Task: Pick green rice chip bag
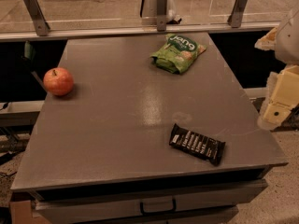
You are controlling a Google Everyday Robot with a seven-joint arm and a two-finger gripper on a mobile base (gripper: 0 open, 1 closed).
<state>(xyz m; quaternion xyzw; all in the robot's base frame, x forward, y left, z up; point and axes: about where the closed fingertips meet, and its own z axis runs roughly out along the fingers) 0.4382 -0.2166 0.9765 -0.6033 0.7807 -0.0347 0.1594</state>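
The green rice chip bag (178,52) lies flat on the far part of the grey table (121,111), right of centre, with white lettering facing up. My gripper (279,107) shows as pale yellow and white parts at the right edge of the view, beyond the table's right side. It is well apart from the bag and nearer to me than the bag is. Nothing is seen in it.
A red apple (58,81) sits near the table's left edge. A black wrapped bar with white print (196,143) lies near the front right. A glass railing with metal posts (161,8) runs behind the table. A drawer with a handle (158,205) is under the front edge.
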